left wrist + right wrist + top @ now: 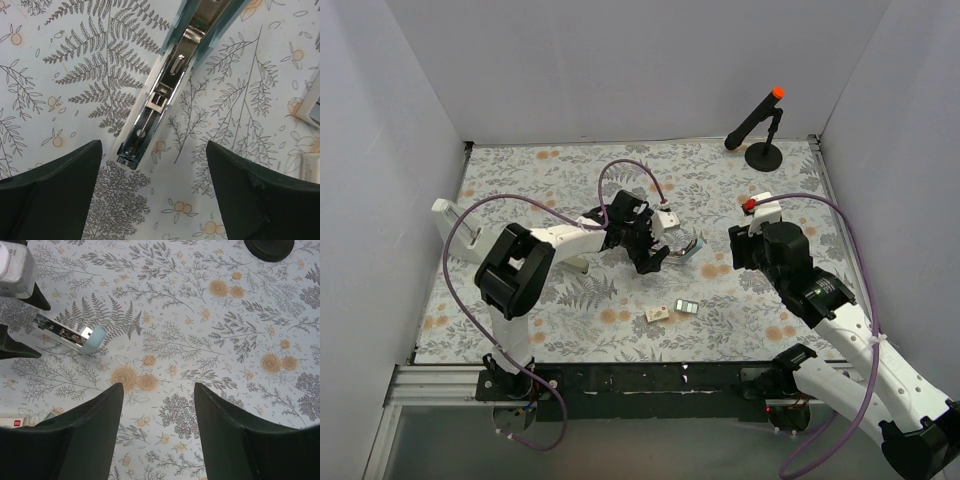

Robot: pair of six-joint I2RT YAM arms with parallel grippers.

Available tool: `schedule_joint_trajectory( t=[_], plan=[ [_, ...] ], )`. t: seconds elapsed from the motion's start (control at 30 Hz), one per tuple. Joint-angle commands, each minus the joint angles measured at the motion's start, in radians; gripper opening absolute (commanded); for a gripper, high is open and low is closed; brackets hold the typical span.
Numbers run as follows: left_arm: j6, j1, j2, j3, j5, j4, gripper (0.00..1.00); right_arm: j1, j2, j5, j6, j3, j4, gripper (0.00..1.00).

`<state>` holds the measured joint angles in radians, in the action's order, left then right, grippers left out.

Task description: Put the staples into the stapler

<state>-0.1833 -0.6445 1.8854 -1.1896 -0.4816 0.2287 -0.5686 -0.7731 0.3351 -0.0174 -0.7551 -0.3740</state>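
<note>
Wide view first: the flowered table [570,170] holds everything. The left arm [535,255] stretches in toward the middle, and the right arm [820,295] angles in from the other side. Up at the far right corner stands a black stand [760,125] with an orange tip.

Now the stapler [167,85]: it lies mid-table with its shiny metal channel facing up, right under the left gripper [152,155]. The jaws there are spread wide, the stapler's end sits between the fingers, and neither one touches it. The right gripper [156,390] hangs over bare cloth, well apart from the stapler, jaws wide and holding nothing.

Nearer the front edge lies the small beige box [657,313]. Just beside it, on its right, is the tray of staples [687,306].
</note>
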Motion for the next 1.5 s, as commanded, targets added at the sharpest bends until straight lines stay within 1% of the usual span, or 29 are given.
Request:
schedule_joint_trajectory(
  t=[0.0, 0.07, 0.23, 0.3, 0.37, 0.43, 0.5, 0.53, 0.67, 0.73, 0.8, 0.83, 0.87, 0.9, 0.97, 1.0, 1.03, 1.1, 1.13, 1.2, 1.23, 1.27, 1.33, 1.37, 1.47],
  plan=[
    [0.054, 0.014, 0.032, -0.085, -0.037, 0.032, 0.82, 0.01, -0.006, 0.022, 0.042, -0.013, -0.008, 0.67],
    [0.054, 0.014, 0.055, -0.096, -0.035, 0.034, 0.82, 0.012, -0.012, 0.022, 0.05, -0.016, -0.009, 0.66],
    [0.061, 0.014, 0.084, -0.107, -0.026, 0.035, 0.74, 0.019, -0.029, 0.018, 0.056, -0.013, -0.011, 0.66],
    [0.058, 0.014, 0.086, -0.105, -0.028, 0.035, 0.69, 0.021, -0.031, 0.01, 0.053, -0.009, -0.009, 0.66],
    [0.051, 0.014, 0.086, -0.099, -0.025, 0.035, 0.69, 0.022, -0.031, 0.007, 0.051, -0.004, -0.005, 0.66],
    [0.045, 0.014, 0.084, -0.088, -0.019, 0.034, 0.63, 0.024, -0.032, 0.001, 0.053, -0.003, -0.002, 0.66],
    [0.025, 0.014, 0.083, -0.081, -0.017, 0.034, 0.6, 0.026, -0.035, -0.008, 0.05, -0.003, 0.001, 0.66],
    [0.018, 0.014, 0.083, -0.079, -0.017, 0.032, 0.56, 0.024, -0.037, -0.011, 0.048, -0.001, 0.0, 0.66],
    [-0.028, 0.009, 0.077, -0.048, 0.004, 0.034, 0.45, 0.027, -0.032, -0.015, 0.028, 0.011, 0.004, 0.65],
    [-0.044, 0.003, 0.069, -0.032, 0.03, 0.032, 0.36, 0.027, -0.032, -0.018, 0.025, 0.017, 0.007, 0.65],
    [-0.071, -0.009, 0.054, 0.002, 0.072, 0.032, 0.32, 0.029, -0.026, -0.025, 0.001, 0.023, 0.007, 0.65],
    [-0.087, -0.014, 0.044, 0.018, 0.09, 0.024, 0.28, 0.029, -0.023, -0.025, -0.001, 0.026, 0.009, 0.65],
    [-0.102, -0.024, 0.026, 0.031, 0.112, 0.023, 0.21, 0.03, -0.02, -0.025, -0.003, 0.034, 0.01, 0.65],
    [-0.152, -0.03, 0.014, 0.065, 0.135, 0.02, 0.18, 0.029, -0.017, -0.022, -0.007, 0.036, 0.01, 0.65],
    [-0.209, -0.046, -0.032, 0.105, 0.187, 0.005, 0.17, 0.029, -0.012, -0.021, -0.013, 0.042, 0.012, 0.65],
    [-0.279, -0.055, -0.051, 0.143, 0.211, -0.005, 0.17, 0.029, -0.012, -0.021, -0.021, 0.043, 0.014, 0.65],
    [-0.326, -0.066, -0.069, 0.165, 0.277, -0.024, 0.17, 0.029, -0.011, -0.024, -0.027, 0.048, 0.017, 0.65],
    [-0.407, -0.098, -0.123, 0.199, 0.34, -0.035, 0.17, 0.029, -0.009, -0.03, -0.045, 0.059, 0.021, 0.65],
    [-0.504, -0.11, -0.14, 0.229, 0.407, -0.034, 0.16, 0.029, -0.009, -0.036, -0.052, 0.063, 0.029, 0.65],
    [-0.597, -0.147, -0.181, 0.258, 0.458, -0.029, 0.15, 0.03, -0.014, -0.056, -0.062, 0.074, 0.035, 0.65],
    [-0.687, -0.167, -0.193, 0.287, 0.48, -0.023, 0.15, 0.03, -0.017, -0.062, -0.073, 0.079, 0.04, 0.64],
    [-0.735, -0.175, -0.204, 0.304, 0.523, -0.022, 0.14, 0.03, -0.018, -0.074, -0.078, 0.083, 0.05, 0.64],
    [-0.823, -0.188, -0.229, 0.334, 0.563, -0.002, 0.13, 0.03, -0.022, -0.087, -0.085, 0.094, 0.06, 0.64],
    [-0.908, -0.193, -0.236, 0.359, 0.595, 0.009, 0.13, 0.03, -0.025, -0.097, -0.088, 0.097, 0.063, 0.64],
    [-1.03, -0.196, -0.269, 0.403, 0.636, 0.038, 0.12, 0.03, -0.026, -0.116, -0.098, 0.108, 0.067, 0.64]
  ],
)
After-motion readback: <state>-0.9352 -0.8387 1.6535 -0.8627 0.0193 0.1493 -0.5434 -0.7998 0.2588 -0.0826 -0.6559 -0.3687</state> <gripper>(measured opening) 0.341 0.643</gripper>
